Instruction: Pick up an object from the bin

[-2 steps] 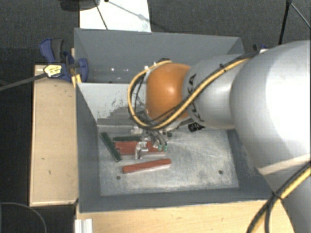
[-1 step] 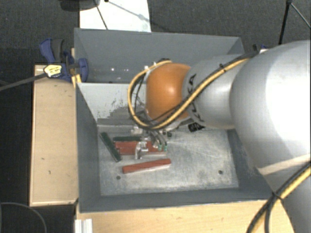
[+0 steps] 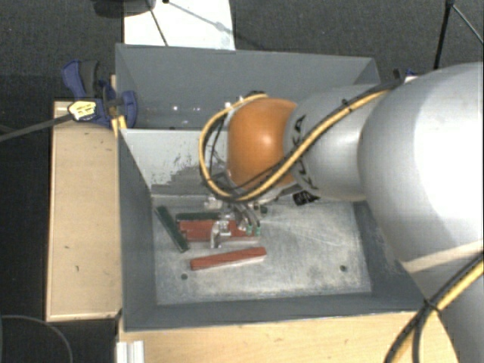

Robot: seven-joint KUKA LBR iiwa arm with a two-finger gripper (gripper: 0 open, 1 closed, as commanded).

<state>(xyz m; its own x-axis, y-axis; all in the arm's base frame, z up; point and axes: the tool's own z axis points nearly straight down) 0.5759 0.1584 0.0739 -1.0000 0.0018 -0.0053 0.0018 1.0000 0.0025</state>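
My gripper (image 3: 231,229) reaches down to the bin floor left of centre, below the orange wrist cover. Its metal fingers stand over a flat red-brown block (image 3: 198,228) with a dark green edge, lying at the left of the floor. A long red-brown bar (image 3: 227,259) lies just in front of the fingers, apart from them. A dark green stick (image 3: 171,228) leans slantwise at the block's left end. How the fingers sit on the block is hidden by the gripper body.
The arm and its orange cover with yellow and black cables hang over the bin's middle and right. The bin's steep left wall rises close beside the green stick. Bare scuffed floor stretches to the right and front.
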